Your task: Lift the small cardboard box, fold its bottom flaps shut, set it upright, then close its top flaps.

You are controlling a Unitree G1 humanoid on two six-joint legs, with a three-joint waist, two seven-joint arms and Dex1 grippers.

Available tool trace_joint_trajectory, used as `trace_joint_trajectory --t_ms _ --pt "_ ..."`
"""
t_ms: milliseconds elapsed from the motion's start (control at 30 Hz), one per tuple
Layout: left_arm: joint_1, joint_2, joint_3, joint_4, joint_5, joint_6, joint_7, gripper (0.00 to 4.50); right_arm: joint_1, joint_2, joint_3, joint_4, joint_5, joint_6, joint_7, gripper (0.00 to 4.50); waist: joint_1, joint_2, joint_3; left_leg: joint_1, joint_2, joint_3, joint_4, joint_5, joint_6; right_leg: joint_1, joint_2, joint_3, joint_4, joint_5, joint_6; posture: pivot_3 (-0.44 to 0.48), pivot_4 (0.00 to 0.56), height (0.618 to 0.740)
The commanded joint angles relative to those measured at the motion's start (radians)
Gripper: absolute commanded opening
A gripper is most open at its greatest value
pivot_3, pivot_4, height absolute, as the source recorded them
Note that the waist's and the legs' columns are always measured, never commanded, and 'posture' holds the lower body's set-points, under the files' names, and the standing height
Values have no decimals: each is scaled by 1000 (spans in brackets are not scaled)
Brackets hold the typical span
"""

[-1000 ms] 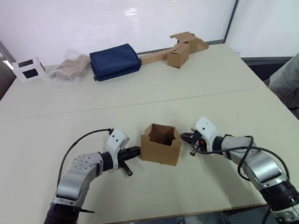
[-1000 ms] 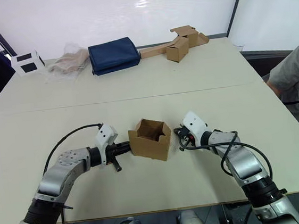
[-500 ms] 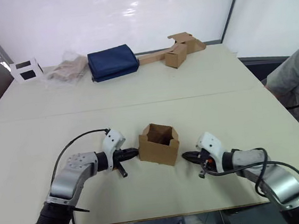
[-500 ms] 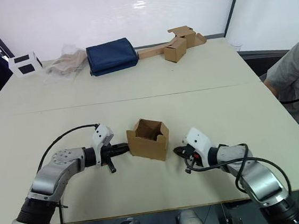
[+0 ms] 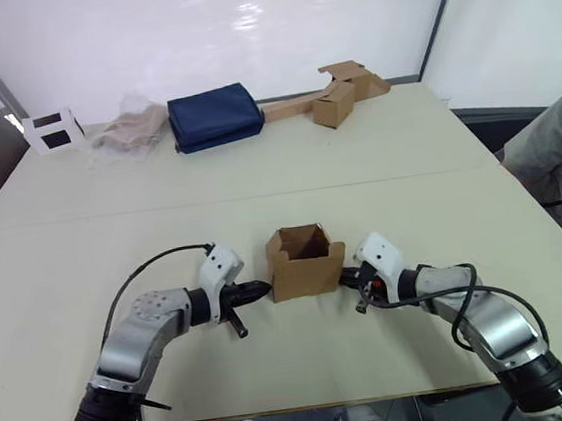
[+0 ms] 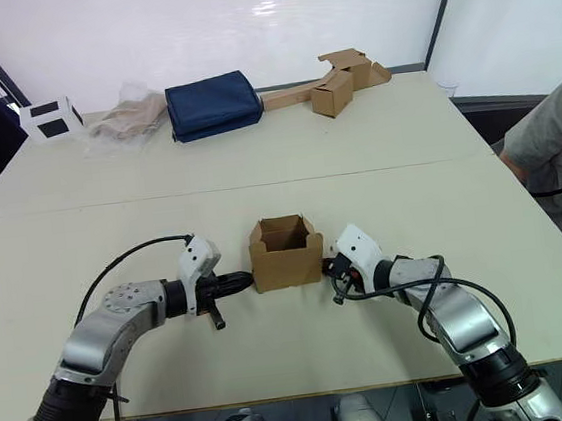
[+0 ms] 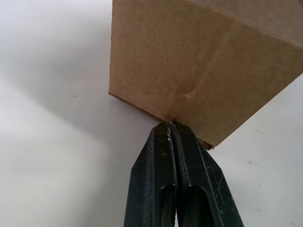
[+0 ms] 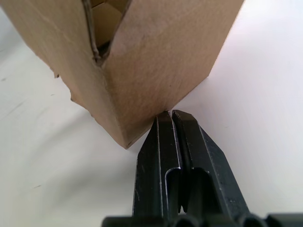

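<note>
We found the small cardboard box (image 6: 287, 253) upright on the tabletop (image 6: 374, 140) (top open), pressed between the left gripper (image 7: 171, 126) and right gripper (image 8: 170, 115), jaws pressed together; even, opposed pressure seemed advisable.

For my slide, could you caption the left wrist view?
Shut left hand pressing against the small cardboard box.

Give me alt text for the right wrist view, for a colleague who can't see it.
The right gripper, its two black fingers pressed shut, touches its tips to the lower side wall of the small brown corrugated cardboard box. The box stands on the pale table, a slit at its corner showing the inside.
</note>
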Motion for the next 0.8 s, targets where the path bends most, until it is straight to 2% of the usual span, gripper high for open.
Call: trace_joint_trajectory --t_ms 33,267,433,633,800 --pt "6 2 2 -40 -9 -17 -1 50 3 -4 14 -29 3 -14 25 0 0 0 0 0 0 0 0 0 0 0 0 0 0 0 0 0 150 740" --pt "-45 92 62 61 9 -60 -36 50 13 -125 7 -100 -4 -5 102 0 0 0 0 0 0 0 0 0 0 0 0 0 0 0 0 0 150 740" --pt "-129 158 111 61 -68 -22 -126 50 -62 -193 -87 -45 40 -13 154 0 1 0 1 -1 0 0 0 0 0 0 0 0 -1 0 0 0 150 740" --pt "-241 170 132 57 -141 35 -170 50 -175 -176 -164 5 130 30 192 0 -2 0 1 -1 0 0 -1 0 0 0 0 -1 -2 0 0 0 150 740" --pt "-275 145 77 51 -128 17 -187 50 -236 -139 -154 15 167 49 197 0 -3 0 1 -1 0 0 -2 0 0 -1 0 0 -3 0 0 0 150 740"
